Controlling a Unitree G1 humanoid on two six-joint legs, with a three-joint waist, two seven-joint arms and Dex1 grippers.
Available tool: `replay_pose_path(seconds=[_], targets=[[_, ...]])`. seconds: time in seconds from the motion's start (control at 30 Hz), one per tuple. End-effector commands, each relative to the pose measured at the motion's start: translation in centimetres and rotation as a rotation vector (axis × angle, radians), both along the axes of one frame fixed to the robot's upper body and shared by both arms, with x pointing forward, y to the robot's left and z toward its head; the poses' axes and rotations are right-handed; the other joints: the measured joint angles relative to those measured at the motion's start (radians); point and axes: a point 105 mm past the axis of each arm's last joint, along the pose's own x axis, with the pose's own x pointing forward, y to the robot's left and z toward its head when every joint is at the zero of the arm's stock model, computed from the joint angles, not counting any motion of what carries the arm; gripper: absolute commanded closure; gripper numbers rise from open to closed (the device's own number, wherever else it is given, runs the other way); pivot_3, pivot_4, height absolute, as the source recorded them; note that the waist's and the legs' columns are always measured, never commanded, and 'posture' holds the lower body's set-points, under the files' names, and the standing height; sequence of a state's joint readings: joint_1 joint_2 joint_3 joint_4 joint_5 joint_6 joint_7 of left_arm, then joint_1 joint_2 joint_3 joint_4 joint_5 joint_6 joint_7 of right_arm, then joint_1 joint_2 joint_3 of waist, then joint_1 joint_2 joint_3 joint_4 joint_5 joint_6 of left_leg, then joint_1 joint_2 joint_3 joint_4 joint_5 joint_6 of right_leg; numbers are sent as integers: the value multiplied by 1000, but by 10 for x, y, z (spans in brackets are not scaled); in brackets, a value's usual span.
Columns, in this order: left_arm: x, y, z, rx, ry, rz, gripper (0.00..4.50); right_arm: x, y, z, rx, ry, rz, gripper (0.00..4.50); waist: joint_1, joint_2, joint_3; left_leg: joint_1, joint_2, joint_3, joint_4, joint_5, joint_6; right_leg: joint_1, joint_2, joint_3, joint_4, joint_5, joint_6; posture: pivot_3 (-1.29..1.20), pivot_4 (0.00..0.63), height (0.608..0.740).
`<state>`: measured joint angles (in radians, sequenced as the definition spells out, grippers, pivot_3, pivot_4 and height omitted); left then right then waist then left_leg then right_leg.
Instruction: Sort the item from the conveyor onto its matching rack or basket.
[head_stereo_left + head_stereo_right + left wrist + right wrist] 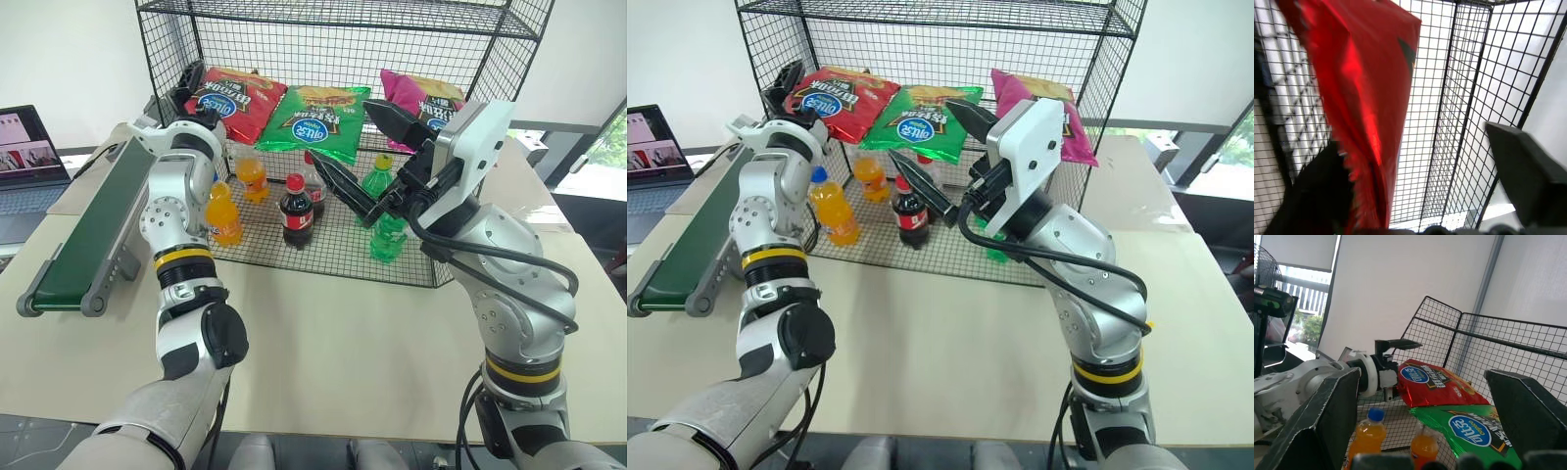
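The red chip bag (235, 101) lies at the left end of the black wire rack's (343, 29) middle tier, beside a green bag (318, 122). My left gripper (193, 80) is at the bag's left edge, open. In the left wrist view the bag (1361, 98) rests against one finger (1312, 196), and the other finger stands well apart. My right gripper (377, 157) hangs open in front of the rack's middle, holding nothing. The dark green conveyor (93, 230) runs along the table's left side with nothing on its belt.
A pink bag (431, 98) lies at the right end of the same tier. On the tier below stand orange bottles (223, 213), a cola bottle (296, 211) and green bottles (387, 235). A laptop (29, 157) sits at the far left.
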<state>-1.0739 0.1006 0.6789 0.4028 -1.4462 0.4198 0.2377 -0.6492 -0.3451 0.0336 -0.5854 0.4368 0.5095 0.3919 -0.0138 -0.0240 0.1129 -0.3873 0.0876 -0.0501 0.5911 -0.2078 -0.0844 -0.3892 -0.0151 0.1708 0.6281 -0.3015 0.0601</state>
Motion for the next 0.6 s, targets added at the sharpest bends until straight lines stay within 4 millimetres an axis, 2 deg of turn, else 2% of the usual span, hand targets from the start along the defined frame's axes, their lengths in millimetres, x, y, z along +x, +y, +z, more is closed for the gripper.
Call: replay_pose_path(seconds=[0.03,0.2,0.33,0.4,0.47,0.6], targets=[[-22,9,12,44,-20,16,89,-6,-1,7,18,-39,7,0,1,0,0,0,0,0,0,0,0,0,0,0,0,0,0,0,150,740],[-47,19,12,149,4,21,89,-3,-1,3,18,-27,18,0,2,0,0,0,0,-1,1,0,0,0,0,0,1,0,0,0,150,740],[-82,11,6,458,-61,-60,89,-2,-6,-11,7,10,9,0,0,0,0,1,0,-1,1,0,0,0,0,0,2,0,0,0,150,740],[-95,6,-16,682,-42,-95,89,-2,-11,-24,0,50,-18,0,-1,1,0,1,0,-1,0,1,-1,1,0,0,3,0,0,0,150,740],[-103,1,-51,1011,25,-94,89,-1,-20,-49,-36,113,-94,0,1,1,1,2,0,-1,0,3,-4,1,0,0,3,0,0,0,150,740],[-102,-1,-109,1467,73,-22,89,1,-44,-93,-20,232,-296,0,6,3,1,2,-1,-1,-2,3,-5,0,-1,0,1,-1,-1,0,150,740]])
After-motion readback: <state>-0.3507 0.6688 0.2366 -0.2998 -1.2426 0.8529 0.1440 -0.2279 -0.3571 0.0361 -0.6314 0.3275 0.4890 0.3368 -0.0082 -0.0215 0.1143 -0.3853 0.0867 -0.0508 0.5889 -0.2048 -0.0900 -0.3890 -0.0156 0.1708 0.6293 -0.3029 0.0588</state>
